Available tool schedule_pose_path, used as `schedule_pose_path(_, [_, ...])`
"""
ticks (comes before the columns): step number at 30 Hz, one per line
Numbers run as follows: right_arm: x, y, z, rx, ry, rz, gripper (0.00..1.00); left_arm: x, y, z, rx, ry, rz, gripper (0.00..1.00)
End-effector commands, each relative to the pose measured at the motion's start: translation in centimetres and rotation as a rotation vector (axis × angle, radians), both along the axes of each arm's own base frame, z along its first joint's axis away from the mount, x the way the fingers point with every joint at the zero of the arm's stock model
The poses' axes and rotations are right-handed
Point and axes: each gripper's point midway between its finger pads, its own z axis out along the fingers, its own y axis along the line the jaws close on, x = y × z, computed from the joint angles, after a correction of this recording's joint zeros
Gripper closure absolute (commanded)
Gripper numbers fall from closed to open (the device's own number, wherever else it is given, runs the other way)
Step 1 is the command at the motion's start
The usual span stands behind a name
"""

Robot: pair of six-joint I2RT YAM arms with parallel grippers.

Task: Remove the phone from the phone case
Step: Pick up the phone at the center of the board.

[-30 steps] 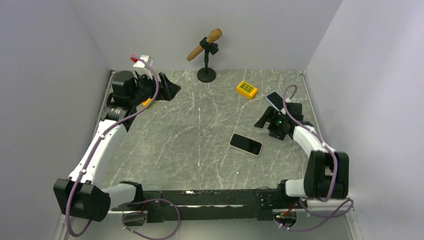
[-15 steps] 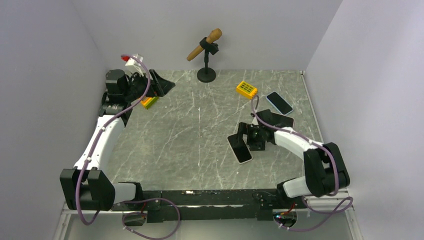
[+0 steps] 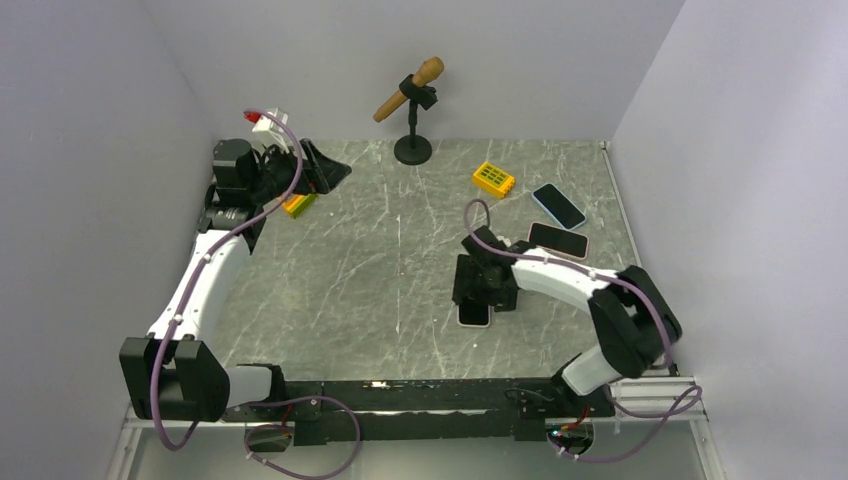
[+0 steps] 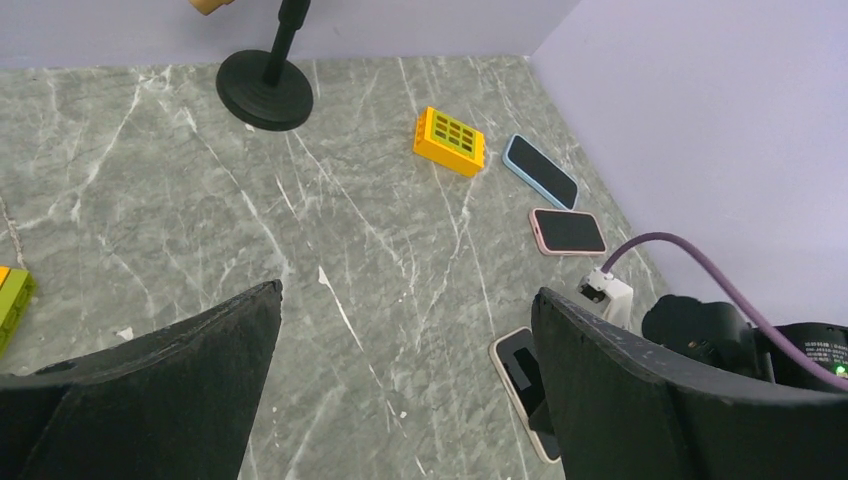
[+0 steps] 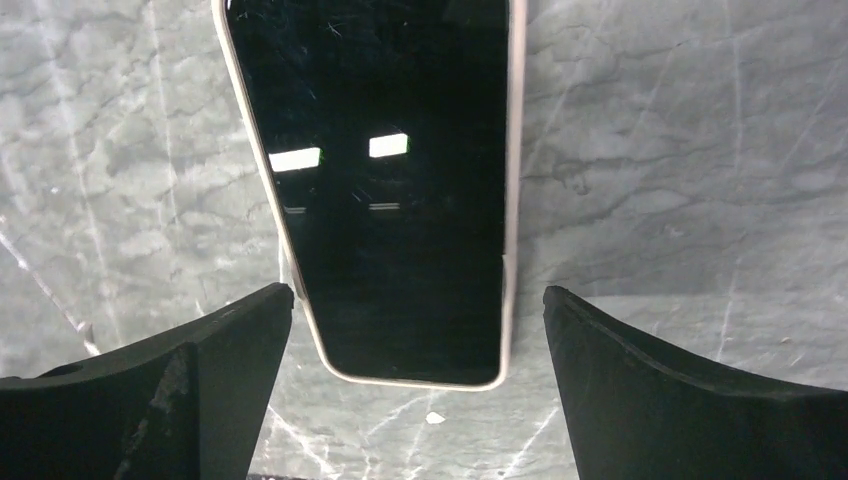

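Spread wide, my right gripper (image 5: 415, 345) hovers directly over the phone (image 5: 385, 180), which lies face up mid-table, apparently seated in its pale phone case (image 5: 516, 150). Nothing is gripped, so the whole extraction is left to do. My left gripper (image 4: 405, 350), equally wide and empty, hangs at the far left, while two spare phones (image 3: 559, 240), a yellow block (image 3: 493, 179) and a microphone stand (image 3: 413, 150) sit well apart, obstructing nothing.
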Motion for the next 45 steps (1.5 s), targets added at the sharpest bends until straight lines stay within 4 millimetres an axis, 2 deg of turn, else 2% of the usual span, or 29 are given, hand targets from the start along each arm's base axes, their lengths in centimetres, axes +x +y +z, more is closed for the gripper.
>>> schedule_pose_path(1, [1.3, -0.1, 0.2, -0.144, 0.001, -0.126, 0.0, -0.3, -0.8, 0.6, 0.06, -0.05, -0.004, 0.01])
schedule_pose_path(5, [2.0, 1.1, -0.7, -0.234, 0.017, -0.115, 0.0, 0.1, -1.5, 0.1, 0.048, -0.017, -0.027, 0.02])
schedule_pose_path(9, [0.7, 1.3, -2.4, -0.327, 0.066, -0.084, 0.02, 0.0, -1.4, -0.1, 0.043, -0.012, -0.023, 0.03])
schedule_pose_path(10, [0.3, 1.6, -2.7, -0.323, 0.066, -0.056, 0.08, 0.0, -1.3, 0.0, 0.041, -0.017, -0.017, 0.03])
schedule_pose_path(13, [-0.3, 2.9, -4.0, -0.247, 0.05, 0.066, 0.37, 0.1, -1.5, 0.0, 0.032, 0.006, -0.032, 0.04])
schedule_pose_path(16, [0.2, 4.1, -4.5, -0.183, 0.007, 0.171, 0.49, 0.2, -1.6, -0.2, 0.014, 0.02, -0.035, 0.04])
schedule_pose_path(20, [2.4, 4.9, -2.0, -0.221, -0.135, 0.288, 0.81, 0.6, -1.9, -1.5, 0.003, 0.087, -0.054, 0.03])
schedule_pose_path(22, [3.6, 5.0, -0.2, -0.243, -0.223, 0.34, 0.96, 1.0, -2.9, -2.8, -0.031, 0.161, -0.108, 0.02])
schedule_pose_path(23, [4.2, 5.0, 0.7, -0.254, -0.263, 0.358, 1.0, 1.0, -3.5, -3.4, -0.06, 0.196, -0.144, 0.01])
schedule_pose_path(26, [5.4, 5.2, 3.6, -0.258, -0.412, 0.441, 1.0, 0.5, -6.5, -5.2, -0.148, 0.3, -0.283, 0.01])
schedule_pose_path(30, [6.0, 6.2, 8.1, -0.162, -0.604, 0.506, 1.0, -1.7, -11.4, -7.8, -0.177, 0.432, -0.463, 0.01])
schedule_pose_path(32, [5.9, 6.6, 9.4, -0.119, -0.663, 0.526, 1.0, -3.0, -13.6, -9.0, -0.158, 0.482, -0.537, 0.02])
schedule_pose_path(37, [5.3, 7.9, 12.0, -0.02, -0.755, 0.598, 1.0, -5.5, -17.3, -10.7, -0.139, 0.539, -0.653, 0.03])
schedule_pose_path(41, [5.3, 7.9, 13.0, -0.01, -0.794, 0.612, 1.0, -6.9, -19.1, -12.4, -0.067, 0.58, -0.703, 0.13])
schedule_pose_path(45, [5.2, 8.0, 13.8, -0.003, -0.833, 0.638, 1.0, -8.1, -20.4, -13.4, -0.043, 0.61, -0.752, 0.34])
